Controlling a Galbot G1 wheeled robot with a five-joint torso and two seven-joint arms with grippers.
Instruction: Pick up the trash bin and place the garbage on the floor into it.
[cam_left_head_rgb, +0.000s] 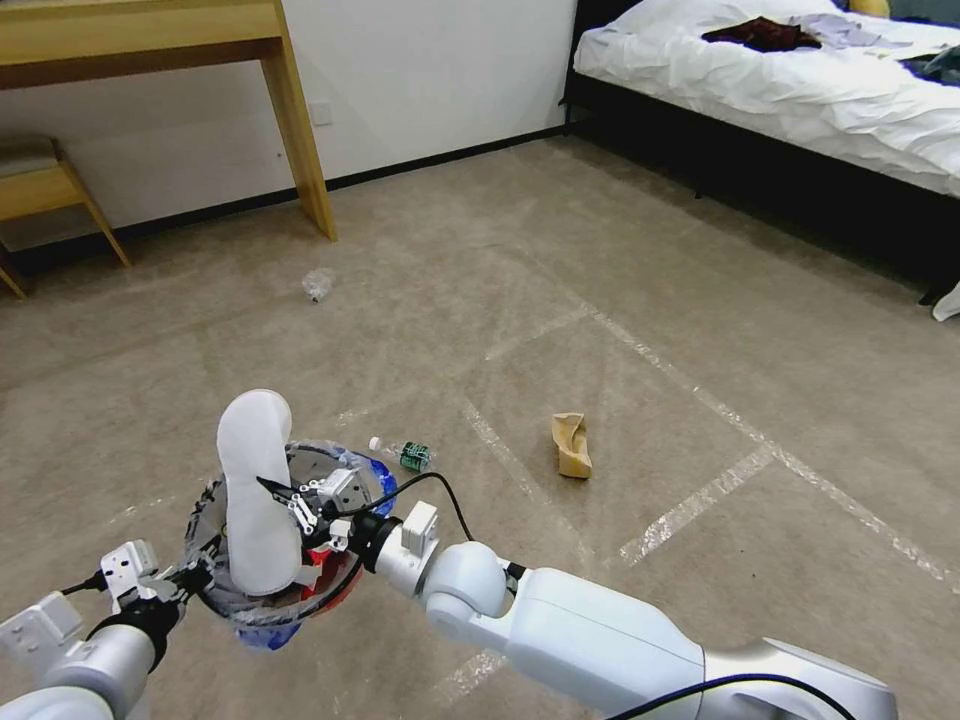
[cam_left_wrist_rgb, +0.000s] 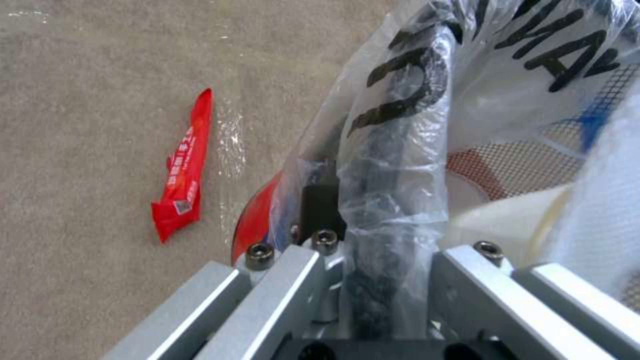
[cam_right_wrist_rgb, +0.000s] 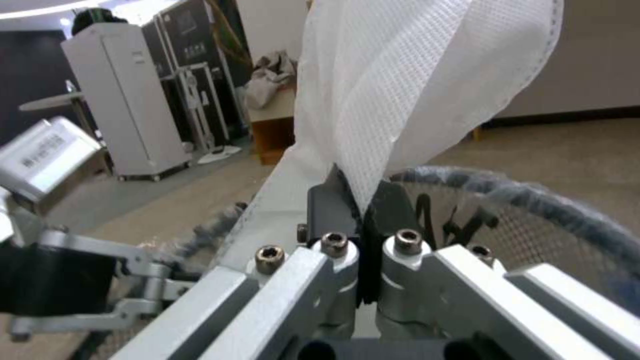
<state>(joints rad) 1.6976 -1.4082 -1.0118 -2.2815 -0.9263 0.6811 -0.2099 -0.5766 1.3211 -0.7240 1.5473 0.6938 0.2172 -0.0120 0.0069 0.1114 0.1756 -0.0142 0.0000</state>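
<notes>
The left pincer (cam_left_head_rgb: 195, 578) grips the rim of the trash bin (cam_left_head_rgb: 225, 605), holding it low at the robot's front left. The right pincer (cam_left_head_rgb: 300, 505) is pinched shut on a white slipper sole (cam_left_head_rgb: 255, 490) that stands nearly upright, lower end inside the bin, upper end well above the rim. To finish well, the sole should probably drop lengthwise, released only once it sits deep. On the floor beyond lie a small bottle (cam_left_head_rgb: 403, 453) and a cardboard scrap (cam_left_head_rgb: 572, 446), its long axis pointing away from the robot.
</notes>
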